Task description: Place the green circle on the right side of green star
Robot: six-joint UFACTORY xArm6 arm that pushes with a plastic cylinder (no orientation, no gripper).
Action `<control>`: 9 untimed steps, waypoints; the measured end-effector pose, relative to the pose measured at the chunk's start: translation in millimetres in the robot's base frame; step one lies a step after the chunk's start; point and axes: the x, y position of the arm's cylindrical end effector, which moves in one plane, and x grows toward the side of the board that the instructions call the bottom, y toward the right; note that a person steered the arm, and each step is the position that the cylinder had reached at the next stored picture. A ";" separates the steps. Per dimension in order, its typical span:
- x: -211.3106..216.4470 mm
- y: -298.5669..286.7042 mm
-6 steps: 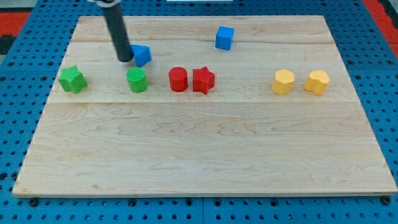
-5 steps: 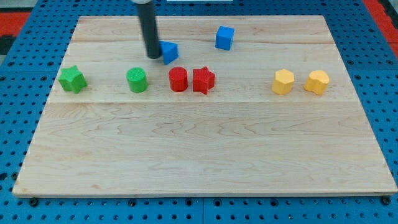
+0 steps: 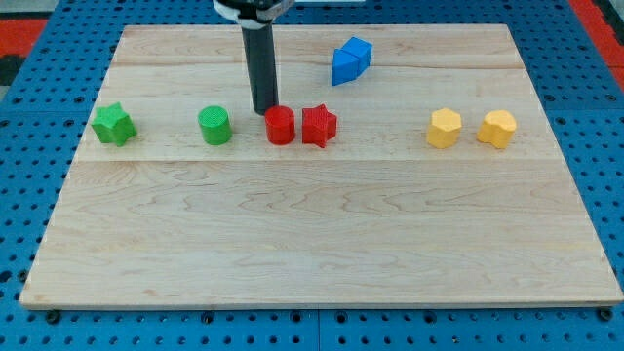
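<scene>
Pale wood board (image 3: pixel 322 234) over blue pegboard (image 3: pixel 29 195). Upright green circle (image 3: pixel 214 126), axis vertical, well right of green star (image 3: pixel 113 124). Tip (image 3: pixel 263 111) gripping nothing, seemingly touching red cylinder (image 3: pixel 280 125).

Red cylinder (image 3: pixel 280 125) stands clear of green circle's (image 3: pixel 214 126) right.

Two blue blocks (image 3: pixel 350 61) overlap, shapes perhaps unclear.

No text, label, brand, number or sign can be read anywhere in the camera view, neither on the wooden board (image 3: pixel 322 244) nor on the coloured blocks.
</scene>
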 end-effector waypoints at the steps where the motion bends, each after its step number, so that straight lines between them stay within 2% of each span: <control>1: 1.9 -34.8; 2: 2.3 -66.8; 3: 14.0 -58.6; 4: 47.1 -66.5; 5: 23.7 -105.2; 6: 13.3 -104.0; 7: 10.2 -58.4; 9: -36.7 -38.4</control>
